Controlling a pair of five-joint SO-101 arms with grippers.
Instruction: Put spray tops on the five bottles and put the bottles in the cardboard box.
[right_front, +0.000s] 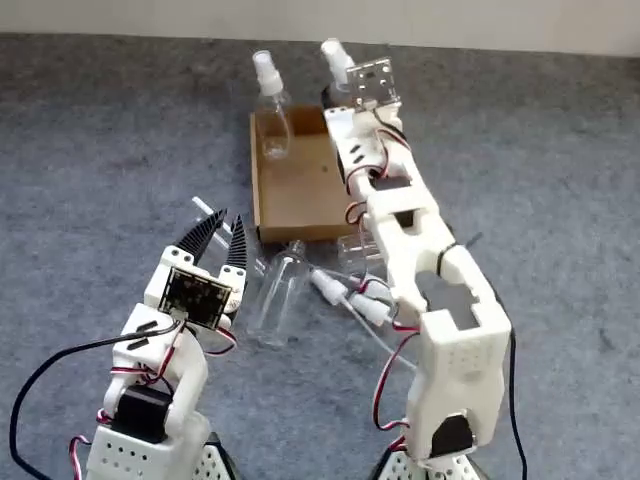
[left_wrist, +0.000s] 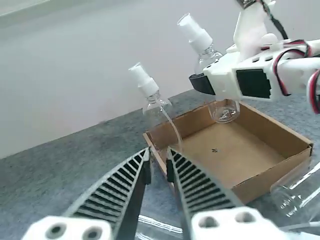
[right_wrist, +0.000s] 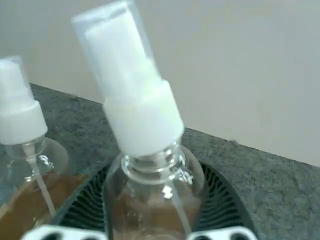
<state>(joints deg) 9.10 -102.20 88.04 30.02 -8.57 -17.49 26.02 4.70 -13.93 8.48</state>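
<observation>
Both arms are white plastic shells with black motors set into them. The left arm (right_front: 165, 350) carries a square black circuit board (right_front: 195, 292) at its wrist. A thick black cable (right_front: 70, 354) loops out from it, beside thin red and white wires (right_front: 130, 372). Its base (right_front: 130, 455) is dotted with small holes. The right arm (right_front: 430, 290) has red and white wires (right_front: 385, 385) down its side and a shiny circuit board (right_front: 372, 82) at the wrist. The jaws are black, tapered and ribbed, on white mounts with round screw holes (left_wrist: 56, 231).
</observation>
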